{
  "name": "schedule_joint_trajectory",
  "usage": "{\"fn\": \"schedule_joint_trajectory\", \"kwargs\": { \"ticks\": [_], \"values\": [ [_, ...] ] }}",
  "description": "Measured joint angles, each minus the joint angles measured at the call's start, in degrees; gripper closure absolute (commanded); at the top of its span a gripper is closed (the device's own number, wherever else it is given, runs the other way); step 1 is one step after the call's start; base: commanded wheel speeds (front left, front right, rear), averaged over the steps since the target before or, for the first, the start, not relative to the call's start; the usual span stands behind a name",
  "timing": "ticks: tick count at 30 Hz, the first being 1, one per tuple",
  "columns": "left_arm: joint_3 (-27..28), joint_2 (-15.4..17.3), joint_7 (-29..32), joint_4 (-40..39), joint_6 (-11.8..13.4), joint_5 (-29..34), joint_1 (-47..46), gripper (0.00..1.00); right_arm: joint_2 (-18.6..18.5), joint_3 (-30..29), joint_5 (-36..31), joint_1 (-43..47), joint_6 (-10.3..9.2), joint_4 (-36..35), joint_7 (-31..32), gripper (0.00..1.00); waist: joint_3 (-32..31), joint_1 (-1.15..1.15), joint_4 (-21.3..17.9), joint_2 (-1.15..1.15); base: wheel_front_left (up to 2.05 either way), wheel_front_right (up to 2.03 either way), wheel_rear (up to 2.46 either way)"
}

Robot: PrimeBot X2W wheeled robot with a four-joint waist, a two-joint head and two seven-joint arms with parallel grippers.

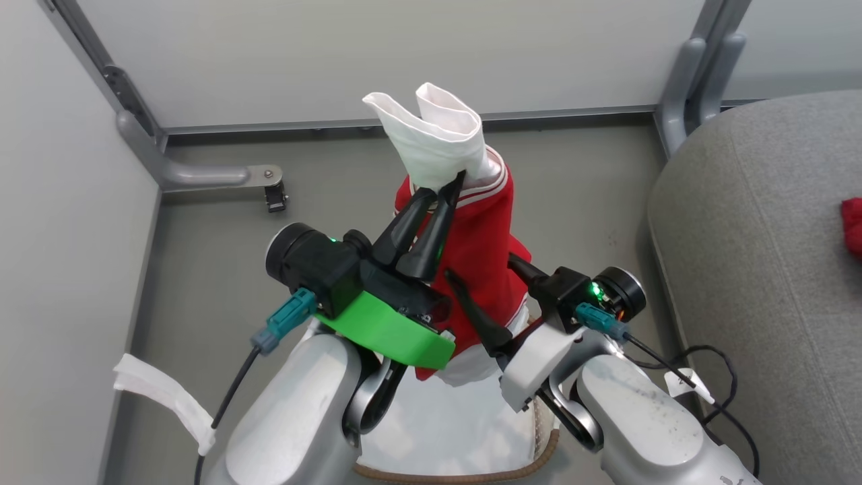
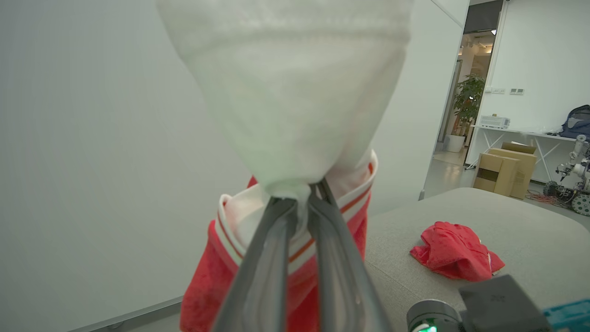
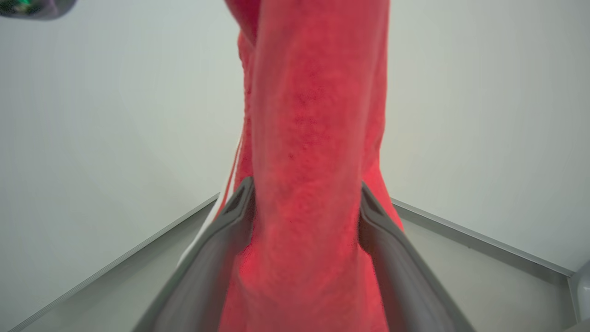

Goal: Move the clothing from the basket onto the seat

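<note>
My left gripper (image 1: 448,185) is shut on the white panel of a red and white garment (image 1: 481,249) and holds it high above the basket (image 1: 549,446). The clothing hangs down from the pinch, its striped trim just below the fingertips (image 2: 322,203). My right gripper (image 1: 479,265) is open, with the hanging red cloth (image 3: 309,138) running between its two fingers (image 3: 235,216). A white liner (image 1: 444,417) shows inside the basket, between my forearms. The grey seat (image 1: 754,269) lies to the right, with another red garment (image 2: 454,251) crumpled on it.
Pale partition walls close in the left and far sides, with a grey metal foot (image 1: 269,185) on the floor. Black cables (image 1: 707,377) lie by the seat's front. A white strip (image 1: 161,397) hangs at the lower left. Cardboard boxes (image 2: 507,170) stand far beyond the seat.
</note>
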Motion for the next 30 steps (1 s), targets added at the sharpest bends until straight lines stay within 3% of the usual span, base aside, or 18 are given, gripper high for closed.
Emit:
{"fn": "schedule_joint_trajectory", "kwargs": {
  "ticks": [2,3,5,7,14,15,16,17,18,30],
  "values": [
    [-0.58,-0.15,0.00,-0.52,0.00,-0.35,-0.17,1.00,-0.01,0.58,1.18,-0.19,0.00,2.43,-0.01,0.05,0.08,0.00,0.77,0.00,0.00,0.00,0.00],
    [-0.68,-0.19,0.00,-0.89,0.01,-0.75,-0.25,1.00,-0.01,0.75,1.29,-0.46,0.00,3.23,-0.02,0.34,0.15,0.00,1.16,0.00,0.00,0.00,0.00],
    [-1.05,-0.21,-0.01,-1.22,0.00,-1.07,-0.41,1.00,0.05,0.58,1.31,-1.26,0.00,4.10,-0.01,0.73,0.31,0.00,1.82,0.00,0.00,0.00,0.00],
    [-1.36,-0.23,-0.01,-1.36,0.00,-1.08,-0.45,1.00,0.04,0.45,1.81,-1.49,0.00,4.78,-0.02,1.00,0.49,0.00,2.40,0.00,0.00,0.00,0.00],
    [0.80,-0.30,-0.10,0.30,0.00,-0.47,0.60,1.00,0.03,-4.63,1.19,-0.58,0.00,3.67,-0.01,1.00,0.70,0.00,1.78,0.00,0.00,0.00,0.00],
    [1.10,-0.33,-0.09,0.40,0.00,-0.25,0.97,0.89,0.04,-5.53,1.19,0.10,0.00,3.13,-0.01,1.00,0.68,0.00,1.43,0.00,0.00,0.00,0.00],
    [1.38,-0.32,-0.10,0.44,0.00,0.20,1.29,0.70,0.04,-6.58,1.03,0.92,0.00,2.36,-0.01,1.00,0.67,0.00,0.95,0.00,0.00,0.00,0.00],
    [1.52,-0.29,-0.10,0.63,0.00,0.34,1.53,0.22,0.00,-7.49,0.47,1.56,0.00,1.66,-0.01,1.00,0.68,0.00,0.40,0.00,0.00,0.00,0.00],
    [1.45,-0.25,-0.11,0.94,0.00,0.60,1.87,0.00,0.03,-8.92,0.14,2.15,0.00,0.81,-0.01,1.00,0.70,0.00,-0.24,0.00,0.00,0.00,0.00],
    [1.82,1.52,-0.10,4.58,0.00,2.22,3.31,0.00,-0.02,-18.71,-0.71,6.27,0.00,-4.79,-0.01,1.00,2.27,0.00,-10.83,0.00,0.00,0.00,0.00]
  ]
}}
